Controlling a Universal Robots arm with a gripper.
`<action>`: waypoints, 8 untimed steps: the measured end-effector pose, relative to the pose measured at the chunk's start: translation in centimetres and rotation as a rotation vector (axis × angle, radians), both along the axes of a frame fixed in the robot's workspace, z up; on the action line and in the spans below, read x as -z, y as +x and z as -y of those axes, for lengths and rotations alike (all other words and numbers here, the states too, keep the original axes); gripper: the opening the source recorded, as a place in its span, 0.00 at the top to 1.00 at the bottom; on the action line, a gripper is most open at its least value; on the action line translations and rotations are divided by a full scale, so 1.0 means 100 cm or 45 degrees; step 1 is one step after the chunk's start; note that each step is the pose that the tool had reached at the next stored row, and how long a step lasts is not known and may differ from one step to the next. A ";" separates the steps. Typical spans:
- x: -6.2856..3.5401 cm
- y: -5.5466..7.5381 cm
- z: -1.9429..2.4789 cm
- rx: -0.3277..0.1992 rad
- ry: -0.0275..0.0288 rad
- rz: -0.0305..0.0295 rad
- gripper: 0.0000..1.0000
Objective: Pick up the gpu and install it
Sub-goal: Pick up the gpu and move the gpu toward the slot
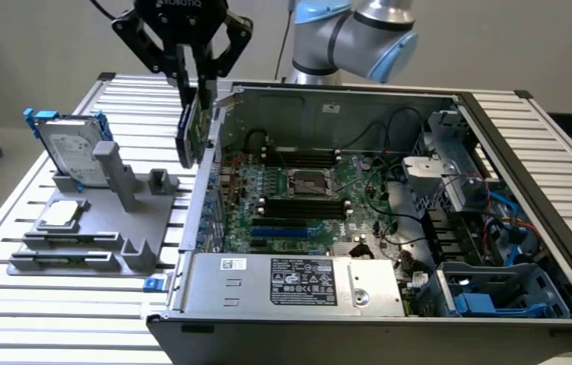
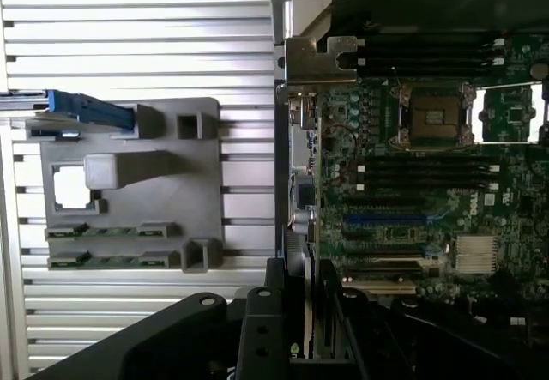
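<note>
The fingers clamp the gpu edge-on, over the case wall. The wall runs between the grey holder on the slatted counter and the motherboard. On the motherboard, the CPU socket sits between dark memory slots.

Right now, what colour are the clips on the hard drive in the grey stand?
Blue clips, best in the exterior view.

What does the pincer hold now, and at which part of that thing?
The pincer holds the gpu by its upper edge. The card hangs upright above the side wall of the open computer case.
</note>
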State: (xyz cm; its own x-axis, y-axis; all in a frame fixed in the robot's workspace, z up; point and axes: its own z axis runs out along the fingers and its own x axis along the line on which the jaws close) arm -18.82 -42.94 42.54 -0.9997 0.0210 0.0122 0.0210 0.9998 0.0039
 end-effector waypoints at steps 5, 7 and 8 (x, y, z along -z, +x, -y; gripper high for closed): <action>0.0019 0.023 0.0006 0.000 -0.0002 -0.0001 0.73; 0.0047 0.032 0.0007 0.000 -0.0017 -0.0001 0.73; 0.0063 0.036 0.0006 0.000 -0.0023 -0.0001 0.73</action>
